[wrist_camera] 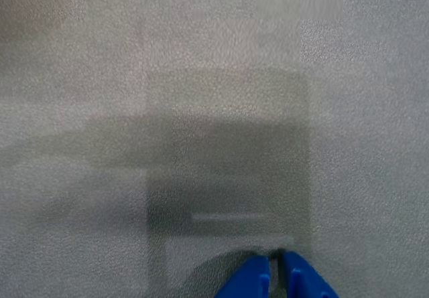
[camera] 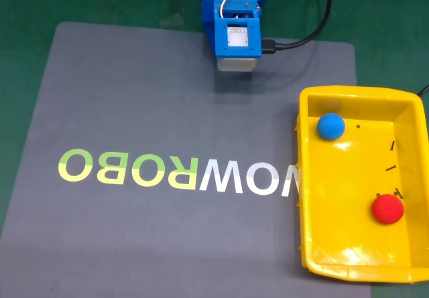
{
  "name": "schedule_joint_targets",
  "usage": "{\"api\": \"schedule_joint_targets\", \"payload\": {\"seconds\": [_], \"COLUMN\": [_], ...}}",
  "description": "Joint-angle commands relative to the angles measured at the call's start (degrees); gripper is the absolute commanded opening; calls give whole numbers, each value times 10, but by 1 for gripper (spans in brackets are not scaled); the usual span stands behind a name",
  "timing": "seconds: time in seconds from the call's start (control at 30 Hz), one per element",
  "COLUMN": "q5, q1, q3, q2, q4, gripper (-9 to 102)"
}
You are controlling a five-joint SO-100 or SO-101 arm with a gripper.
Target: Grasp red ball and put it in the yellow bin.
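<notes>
the small matte red ball (camera: pixel 387 209) already lies inside the glossy yellow plastic bin (camera: pixel 308 177), near its right wall, well apart from the small blue ball (camera: pixel 330 126) at the far left corner. the blue two-finger gripper (wrist_camera: pixel 274 276) has its fingertips pressed almost together, empty, over bare grey mat (camera: pixel 134 97) at the far edge. judged: the task looks finished, so nothing remains but to park, with open mat on the left and the bin's rim to avoid.

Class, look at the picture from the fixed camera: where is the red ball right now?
In the fixed view the red ball lies inside the yellow bin, at lower right, below the blue ball and apart from it.
</notes>
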Motion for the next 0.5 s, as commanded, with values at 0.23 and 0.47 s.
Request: {"api": "schedule_joint_targets", "payload": {"seconds": [0.23, 0.47], "q5": [1, 0], "q1": [18, 24], "q3": [19, 19], "q2": [9, 9], "q4": [1, 1], "gripper": [0, 0]}}
